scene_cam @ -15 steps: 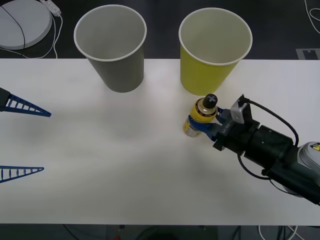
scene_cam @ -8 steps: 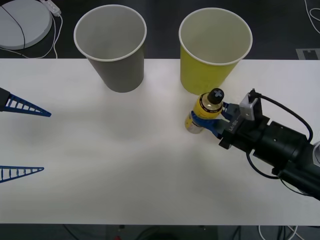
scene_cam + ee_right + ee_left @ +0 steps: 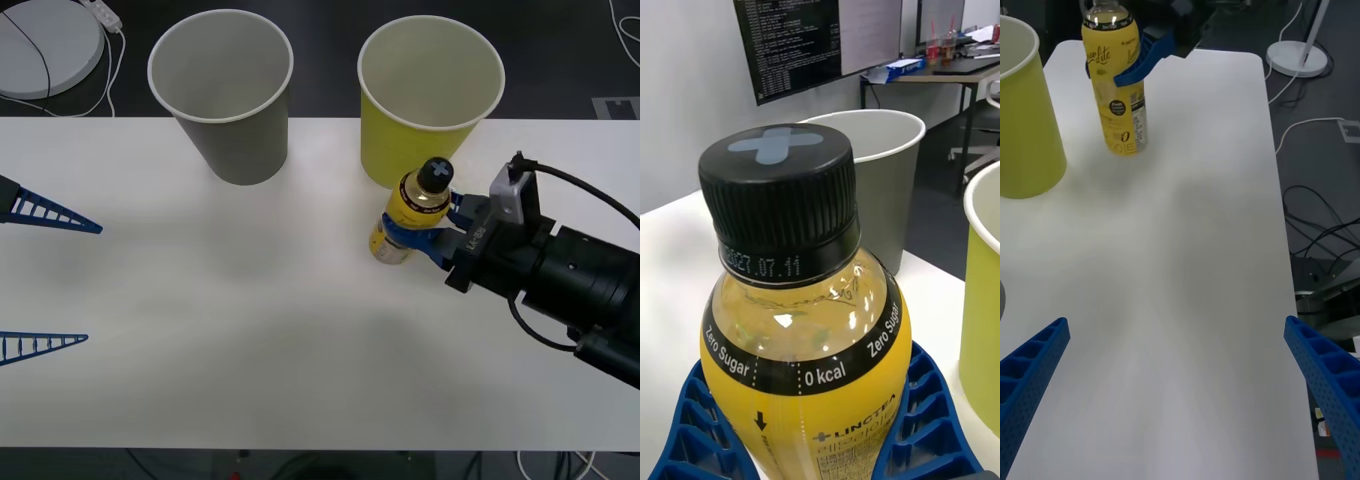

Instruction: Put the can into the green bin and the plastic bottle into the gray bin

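Observation:
The plastic bottle (image 3: 410, 215), yellow drink under a black cap, leans in front of the green bin (image 3: 430, 100) with its base well clear of the table. My right gripper (image 3: 422, 232) is shut on its body, a blue finger (image 3: 929, 420) on each side of the plastic bottle (image 3: 801, 337). The gray bin (image 3: 222, 95) stands upright to the left of the green one, and both show white insides. My left gripper (image 3: 45, 280) hangs open at the table's left edge, far from the bottle (image 3: 1118, 82). The can is out of view.
A white round base (image 3: 45, 45) with a cable lies off the table's back left corner. The white table (image 3: 250, 330) ends just behind the bins and near my arms. Cables and a stand foot (image 3: 1298, 56) lie on the floor beside the table.
My right gripper has moved up and to the right with the bottle, bringing its cap closer to the green bin. The left arm has not moved.

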Motion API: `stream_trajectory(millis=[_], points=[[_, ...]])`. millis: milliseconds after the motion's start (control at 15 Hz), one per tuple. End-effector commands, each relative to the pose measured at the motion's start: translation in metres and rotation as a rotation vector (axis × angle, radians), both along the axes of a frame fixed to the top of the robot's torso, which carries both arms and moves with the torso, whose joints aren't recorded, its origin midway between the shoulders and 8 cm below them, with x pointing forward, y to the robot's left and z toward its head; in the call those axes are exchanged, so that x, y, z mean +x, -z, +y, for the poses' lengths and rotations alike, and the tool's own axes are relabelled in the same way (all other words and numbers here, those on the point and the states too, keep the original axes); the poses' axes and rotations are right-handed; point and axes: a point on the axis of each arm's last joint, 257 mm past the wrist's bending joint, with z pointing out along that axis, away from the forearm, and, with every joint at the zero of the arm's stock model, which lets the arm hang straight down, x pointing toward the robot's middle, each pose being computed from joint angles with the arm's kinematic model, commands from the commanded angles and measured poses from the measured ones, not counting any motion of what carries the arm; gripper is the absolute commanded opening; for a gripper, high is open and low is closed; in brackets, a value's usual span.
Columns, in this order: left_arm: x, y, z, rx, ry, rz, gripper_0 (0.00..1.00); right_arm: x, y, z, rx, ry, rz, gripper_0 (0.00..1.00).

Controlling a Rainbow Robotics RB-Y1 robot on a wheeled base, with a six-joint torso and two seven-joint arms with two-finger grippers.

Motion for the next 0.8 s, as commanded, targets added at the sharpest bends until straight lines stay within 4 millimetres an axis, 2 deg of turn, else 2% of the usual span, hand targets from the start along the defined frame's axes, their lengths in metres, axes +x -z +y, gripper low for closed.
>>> stream_trajectory(millis=[67,800], points=[[0.0,0.0,0.0,0.0,0.0,0.0,1.0,-0.005,-0.008,0.002,0.003,-0.01,0.027,0.0],[0.0,0.0,0.0,0.0,0.0,0.0,1.0,-0.024,-0.041,0.013,0.006,-0.051,0.146,0.0]])
